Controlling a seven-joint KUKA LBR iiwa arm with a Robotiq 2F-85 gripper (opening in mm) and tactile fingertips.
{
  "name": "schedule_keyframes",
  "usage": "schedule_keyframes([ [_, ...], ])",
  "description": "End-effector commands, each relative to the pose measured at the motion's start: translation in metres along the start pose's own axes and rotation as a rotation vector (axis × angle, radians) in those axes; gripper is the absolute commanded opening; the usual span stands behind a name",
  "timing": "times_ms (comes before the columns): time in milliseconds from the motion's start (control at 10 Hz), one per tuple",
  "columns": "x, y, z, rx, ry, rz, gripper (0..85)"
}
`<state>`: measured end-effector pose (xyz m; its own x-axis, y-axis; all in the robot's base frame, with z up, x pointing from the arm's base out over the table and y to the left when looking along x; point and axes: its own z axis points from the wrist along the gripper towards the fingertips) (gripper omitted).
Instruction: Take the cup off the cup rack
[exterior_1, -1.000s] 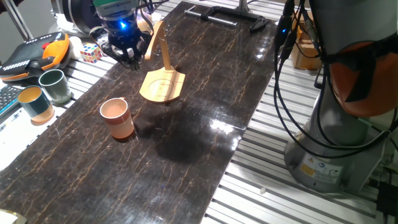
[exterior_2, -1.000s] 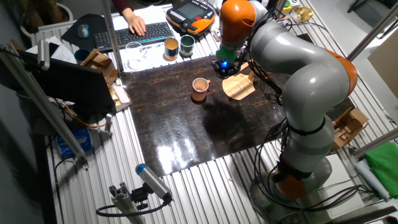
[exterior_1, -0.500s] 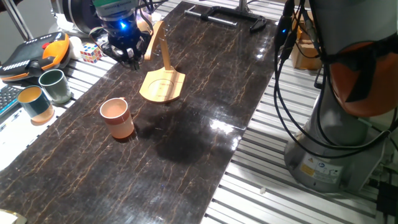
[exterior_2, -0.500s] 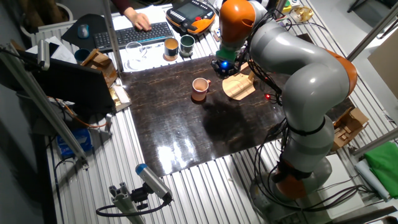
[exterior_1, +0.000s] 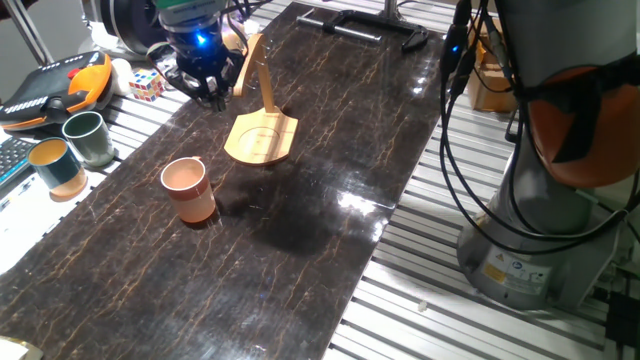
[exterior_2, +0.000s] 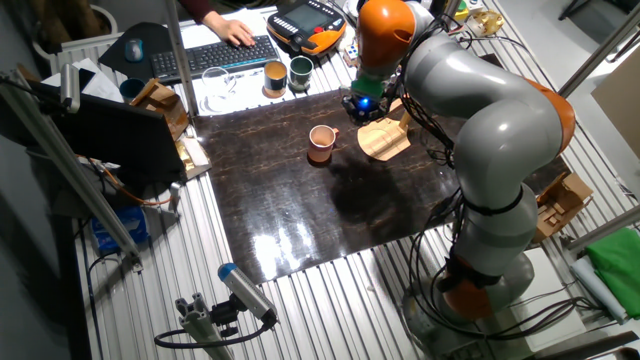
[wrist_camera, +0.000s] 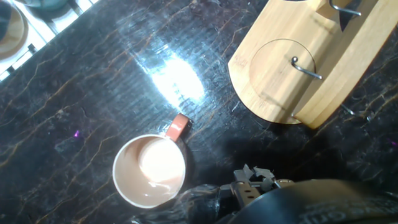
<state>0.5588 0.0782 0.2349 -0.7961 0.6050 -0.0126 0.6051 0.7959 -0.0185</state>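
Salmon-pink cup stands upright on the dark marble-look table, mouth up, pale inside showing, small handle pointing toward the cup rack. Cup and rack are apart, not touching; the cup is already off the rack, so the task looks done or nearly done, as a judgement. Wooden rack sits on its flat leaf-shaped base with the thin curved arm rising; nothing hangs on it. Gripper hovers at the far edge of the table behind the rack, well apart from the cup, with the rack to their right in one fixed view. Jaws hold nothing; how wide they stand I cannot tell, since the fingers are dark and small in both fixed views and the hand view shows only a blurred dark part at the bottom edge. In the hand view the cup sits lower left, the rack base upper right. Risks: the arm sits near the rack's upright, so a sideways or downward move could clip the arm and tip the light rack or shove it into the cup. Cables draped by the robot base could snag on a big swing. Dark green cup and teal-and-mustard cup stand off the table's left edge, well clear.
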Motion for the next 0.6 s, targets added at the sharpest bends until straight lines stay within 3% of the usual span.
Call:
schedule_keyframes([
  [0, -0.0001, 0.0, 0.0001, 0.0, 0.0, 0.0, 0.7],
  [500, -0.0002, 0.0011, -0.0001, -0.004, -0.007, -0.035, 0.7],
])
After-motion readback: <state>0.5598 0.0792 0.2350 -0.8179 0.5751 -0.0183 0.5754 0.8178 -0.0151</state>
